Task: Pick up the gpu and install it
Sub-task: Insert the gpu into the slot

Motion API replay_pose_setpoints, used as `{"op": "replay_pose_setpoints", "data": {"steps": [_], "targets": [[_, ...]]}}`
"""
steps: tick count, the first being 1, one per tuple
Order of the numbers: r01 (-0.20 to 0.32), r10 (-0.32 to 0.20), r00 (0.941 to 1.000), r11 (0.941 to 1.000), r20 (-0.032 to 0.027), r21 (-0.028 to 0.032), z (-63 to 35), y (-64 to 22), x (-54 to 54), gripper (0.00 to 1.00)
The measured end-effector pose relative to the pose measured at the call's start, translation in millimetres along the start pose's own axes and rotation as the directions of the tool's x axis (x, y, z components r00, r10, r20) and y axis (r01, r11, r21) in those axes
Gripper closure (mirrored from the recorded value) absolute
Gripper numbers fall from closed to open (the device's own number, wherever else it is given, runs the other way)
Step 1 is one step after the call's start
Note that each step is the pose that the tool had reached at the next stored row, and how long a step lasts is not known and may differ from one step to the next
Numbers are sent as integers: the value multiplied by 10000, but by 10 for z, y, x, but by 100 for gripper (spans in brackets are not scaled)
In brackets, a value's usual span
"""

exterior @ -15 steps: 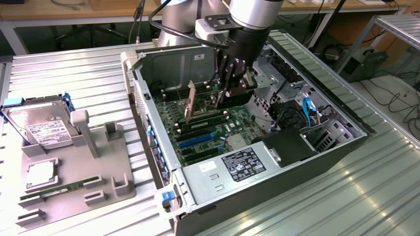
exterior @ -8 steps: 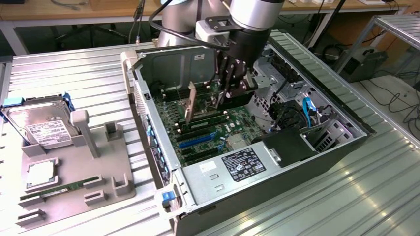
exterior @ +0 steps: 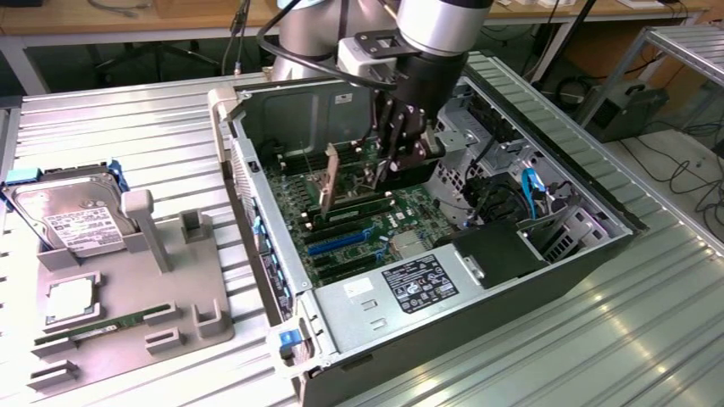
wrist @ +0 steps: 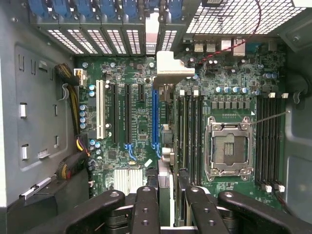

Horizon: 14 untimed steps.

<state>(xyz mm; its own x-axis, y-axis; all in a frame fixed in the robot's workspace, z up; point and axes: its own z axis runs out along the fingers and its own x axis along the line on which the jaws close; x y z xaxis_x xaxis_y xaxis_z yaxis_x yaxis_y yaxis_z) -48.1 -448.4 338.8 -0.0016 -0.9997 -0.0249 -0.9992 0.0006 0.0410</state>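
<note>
A ribbed metal worktop [exterior: 136, 127] is carrying an open computer case [exterior: 509, 297] lying on its side, with the motherboard [exterior: 362, 229] facing up. The robot arm [exterior: 442, 25] is reaching down into the case from above. Toward the exterior view's left, a grey fixture tray [exterior: 125, 314] is sitting on the worktop, holding a silver hard drive [exterior: 68, 216] and a slim green RAM stick [exterior: 97, 329], both well apart from the work. The gpu [exterior: 334, 182] is standing on edge inside the case, tan-brown face showing, and the pincer [exterior: 391, 174] is clamping it between its fingers [wrist: 146, 204]. In the wrist view the gpu is running edge-on straight away from the pincer [wrist: 169, 192], its silvery bracket [wrist: 170, 68] pointing at the rear slot openings of the case. Its long axis is lying parallel to the long blue expansion slot [wrist: 155, 117] and just beside it. Whether the card's lower edge is touching the board is hidden; it appears not yet seated.
</note>
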Motion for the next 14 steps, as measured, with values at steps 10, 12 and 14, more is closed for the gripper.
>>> {"op": "replay_pose_setpoints", "data": {"steps": [10,12,14], "targets": [[0,0,10000,10000,0,0,16,-1,26,74],[0,0,10000,10000,1,0,19,-1,31,74],[0,0,10000,10000,1,-1,21,-1,36,74]]}}
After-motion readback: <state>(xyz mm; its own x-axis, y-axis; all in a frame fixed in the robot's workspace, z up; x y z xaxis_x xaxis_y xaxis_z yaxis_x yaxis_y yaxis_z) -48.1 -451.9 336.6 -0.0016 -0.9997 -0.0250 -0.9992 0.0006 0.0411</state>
